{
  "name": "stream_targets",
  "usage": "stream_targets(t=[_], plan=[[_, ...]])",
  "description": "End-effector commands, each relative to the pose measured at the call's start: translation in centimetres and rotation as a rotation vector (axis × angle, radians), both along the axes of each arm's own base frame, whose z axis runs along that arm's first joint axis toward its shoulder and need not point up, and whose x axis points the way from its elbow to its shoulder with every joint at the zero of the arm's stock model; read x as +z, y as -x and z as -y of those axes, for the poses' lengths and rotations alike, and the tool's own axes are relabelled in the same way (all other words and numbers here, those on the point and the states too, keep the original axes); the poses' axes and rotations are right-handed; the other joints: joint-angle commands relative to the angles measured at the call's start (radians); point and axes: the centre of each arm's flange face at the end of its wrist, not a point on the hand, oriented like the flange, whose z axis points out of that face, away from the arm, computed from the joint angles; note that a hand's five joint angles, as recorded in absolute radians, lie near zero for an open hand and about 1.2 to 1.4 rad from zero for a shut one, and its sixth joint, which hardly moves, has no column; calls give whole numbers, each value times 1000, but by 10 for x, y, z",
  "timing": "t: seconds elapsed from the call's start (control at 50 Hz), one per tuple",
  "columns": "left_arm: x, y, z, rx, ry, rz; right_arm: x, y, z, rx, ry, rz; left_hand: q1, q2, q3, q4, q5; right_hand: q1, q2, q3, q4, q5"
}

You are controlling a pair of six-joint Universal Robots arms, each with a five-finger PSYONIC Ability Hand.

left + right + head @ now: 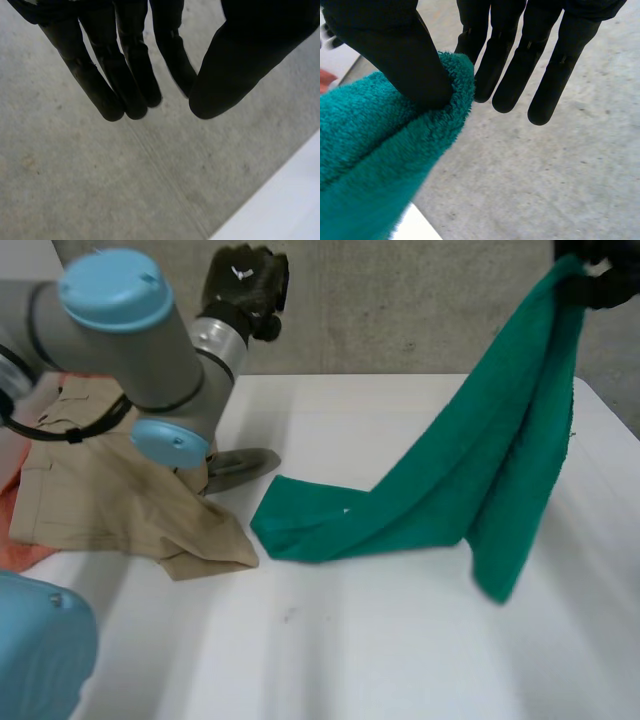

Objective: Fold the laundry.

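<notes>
**tumbledry:** Any tag or brand you can read on the green towel point(440, 490)?

**lintroller:** Can't make out any writing on it, it just looks like plain terry. The only marking is a small white mark point(240, 272) on the back of the left hand point(243, 285), and it's too small to read.

**tumbledry:** ok, which way is the towel lying then?

**lintroller:** Its long axis runs diagonally. The low end lies folded on the white table point(380, 650) about mid-table and points toward the beige garment point(110, 490), just beside it. From there it climbs to the far right, where the right hand point(600, 280) holds it in the air. A second flap hangs down from that same grip. I can't tell if its bottom edge touches the table.

**tumbledry:** what kind of grip?

**lintroller:** A pinch. In the right wrist view the thumb point(395, 60) presses a doubled edge of the towel against the first finger, and the other fingers point(512, 75) stick out straight.

**tumbledry:** and the left one?

**lintroller:** It's relaxed, with the fingers straight and nothing in them, up over the grey floor point(100, 180) past the table's far edge. The left arm point(130, 330) reaches over the beige garment, and an orange cloth point(15, 530) peeks out under that pile.
</notes>
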Motion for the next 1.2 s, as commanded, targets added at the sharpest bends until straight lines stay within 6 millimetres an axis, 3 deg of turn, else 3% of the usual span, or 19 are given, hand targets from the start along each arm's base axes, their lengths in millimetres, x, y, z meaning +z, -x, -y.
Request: stream_targets(t=[0.02, 0.06, 0.22, 0.38, 0.42, 0.44, 0.48, 0.58, 0.66, 0.68, 0.72, 0.74, 0.82, 0.88, 0.94, 1.02, 1.1, 1.12, 1.2], plan=[[-16, -2, -24, -160, -179, 41, -7, -39, -22, 98, 1, -22, -732, -745, -757, -759, -754, 259, 222, 212, 202, 243], [-37, 0, -36, -219, -275, 77, 1, -40, -28, 108, 21, -10, -856, -870, -882, -884, -879, 259, 222, 212, 202, 243], [-99, 22, -76, -443, -497, 143, 26, -43, -47, 196, 42, 94, -856, -870, -882, -884, -879, 259, 222, 212, 202, 243], [-121, 41, -117, -575, -647, 187, 39, -39, -47, 267, 25, 183, -818, -831, -844, -846, -841, 259, 222, 212, 202, 243], [-122, 44, -121, -585, -655, 190, 37, -37, -44, 265, 17, 190, -543, -556, -569, -571, -566, 259, 222, 212, 202, 243], [-120, 46, -121, -589, -653, 188, 36, -34, -41, 257, 16, 189, -146, -159, -172, -174, -169, 259, 222, 212, 202, 243], [-116, 47, -121, -585, -642, 185, 32, -33, -36, 247, 9, 185, 334, 321, 308, 307, 311, 259, 222, 212, 202, 243], [-88, 32, -84, -389, -541, 132, 14, -25, -11, 176, -1, 152, 365, 352, 339, 338, 342, 259, 222, 212, 202, 243], [-33, 15, -55, -184, -355, 38, 1, -19, 15, 65, 33, 105, 365, 352, 339, 338, 342, 259, 222, 212, 202, 243], [-7, 9, -51, -140, -273, 2, -1, -16, 28, 0, 55, 96, 365, 352, 339, 338, 342, 259, 222, 212, 202, 243], [18, 7, -51, -131, -188, -33, 0, -13, 40, -68, 82, 91, 365, 352, 339, 338, 342, 259, 222, 212, 202, 243], [43, 5, -52, -129, -90, -71, 0, -9, 50, -130, 102, 90, 365, 352, 339, 338, 342, 259, 222, 212, 202, 243], [96, 1, -64, -123, 123, -165, 1, -17, 58, -184, 141, 94, 365, 352, 339, 338, 342, 259, 222, 212, 202, 243], [101, 3, -72, -110, 159, -186, -3, -34, 52, -141, 154, 83, 365, 352, 339, 338, 342, 259, 222, 212, 202, 243], [80, 9, -80, -75, 122, -169, -16, -39, 50, -125, 138, 71, 365, 352, 339, 338, 342, 259, 222, 212, 202, 243], [29, 19, -87, -29, 27, -102, -47, -43, 43, -105, 81, 50, 365, 352, 339, 338, 342, 259, 222, 212, 202, 243], [-38, 28, -101, -16, -124, -1, -97, -42, 36, -85, -23, -1, 365, 352, 339, 338, 342, 259, 222, 212, 202, 243], [-64, 31, -110, -22, -192, 38, -119, -41, 31, -76, -69, -36, 365, 352, 339, 338, 342, 259, 222, 212, 202, 243], [-110, 33, -132, -32, -354, 100, -173, -32, 21, -74, -173, -157, 164, 151, 138, 136, 141, 259, 222, 212, 202, 243]])
